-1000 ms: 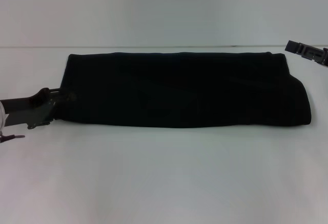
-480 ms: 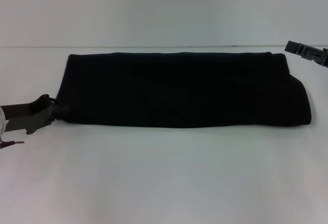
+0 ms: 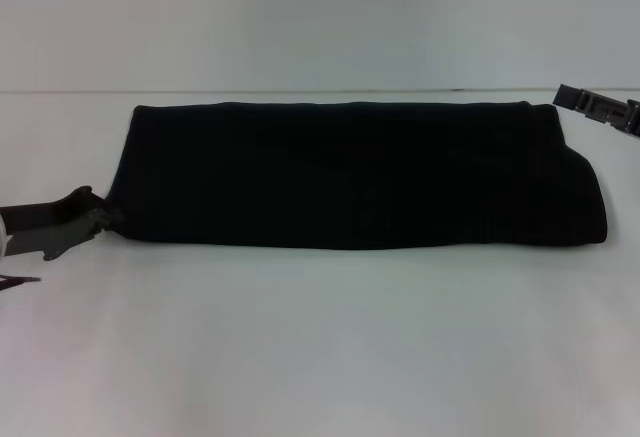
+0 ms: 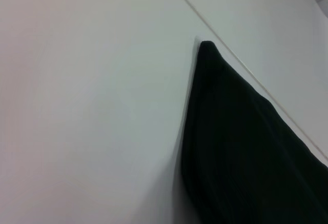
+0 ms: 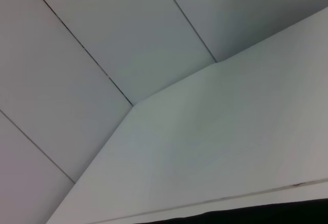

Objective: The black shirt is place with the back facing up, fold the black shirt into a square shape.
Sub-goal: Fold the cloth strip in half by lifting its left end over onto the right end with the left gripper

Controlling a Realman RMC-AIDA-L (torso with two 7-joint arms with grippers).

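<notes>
Now you see the black shirt (image 3: 360,175) lying flat on the white bench (image 3: 320,347) as a long folded band, running from your left side to your right side. No lettering shows on the visible side. Your left tool (image 3: 98,215) sits low at the shirt's left end, touching or just beside its near corner; I cannot tell if it is open or closed, because the tips merge with the dark cloth. Your right tool (image 3: 598,109) is cut off by the picture edge near the shirt's far right corner, apart from it, and its state cannot be told.
</notes>
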